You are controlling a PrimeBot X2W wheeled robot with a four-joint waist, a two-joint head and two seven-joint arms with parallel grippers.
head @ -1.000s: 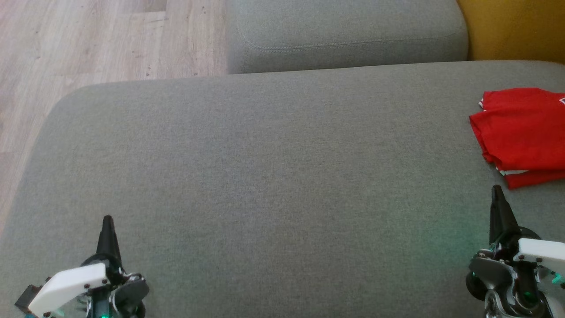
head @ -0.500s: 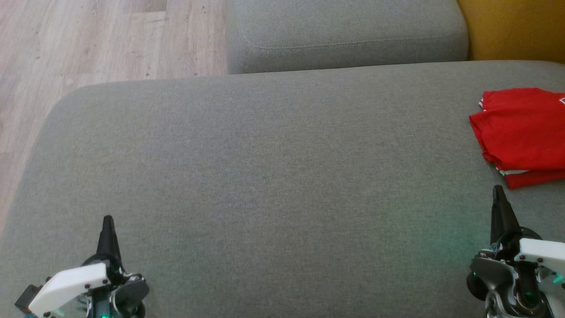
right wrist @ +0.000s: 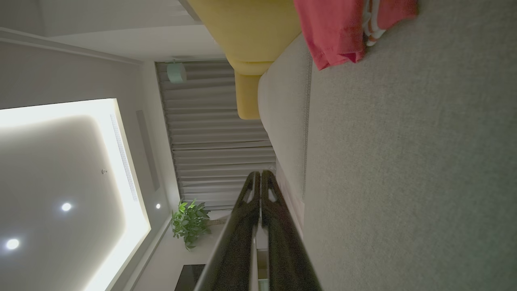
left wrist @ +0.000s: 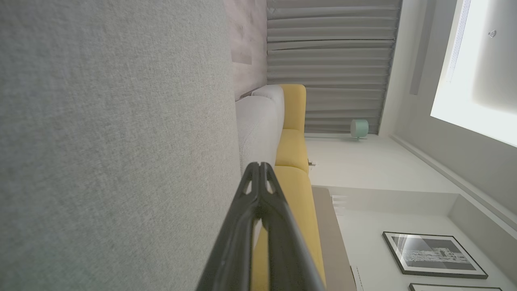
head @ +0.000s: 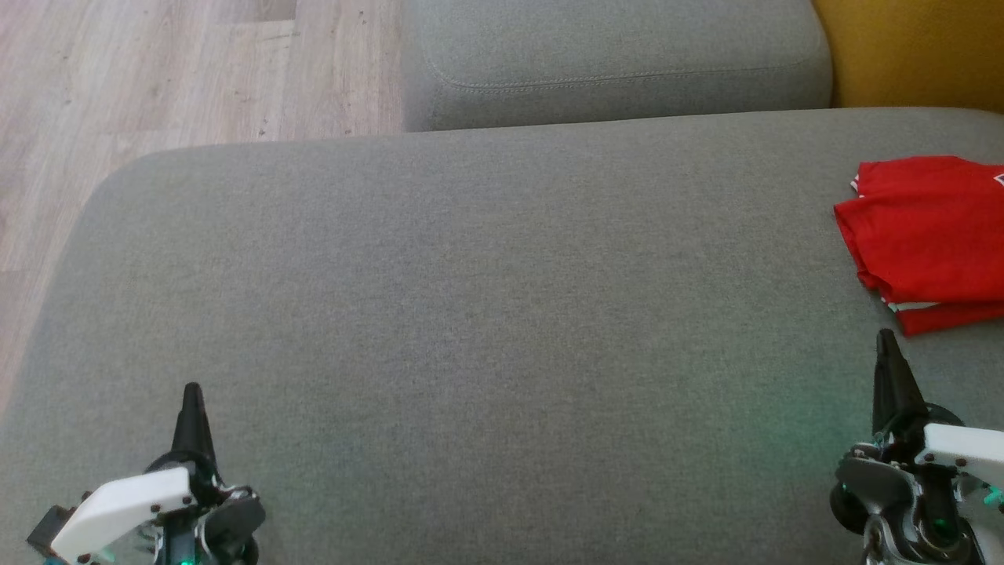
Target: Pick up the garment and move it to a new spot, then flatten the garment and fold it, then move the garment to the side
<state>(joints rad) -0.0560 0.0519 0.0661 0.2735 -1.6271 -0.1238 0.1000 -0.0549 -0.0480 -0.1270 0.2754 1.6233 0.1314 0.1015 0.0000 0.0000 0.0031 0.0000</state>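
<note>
Red garment (head: 929, 227) folded on grey cushion (head: 471, 298), lettering unreadable; left jaws, right jaws closed, empty.

You have just one shift to note here, and it is slight. Your right gripper (head: 885, 337) has crept toward 3 o'clock in the head view, tip and body together (a drift so small you could miss it between any two pictures). Its dark tip now sits a touch more squarely under the near hem of the folded red jersey (head: 929, 235), at its 12 to 1 o'clock.
</note>
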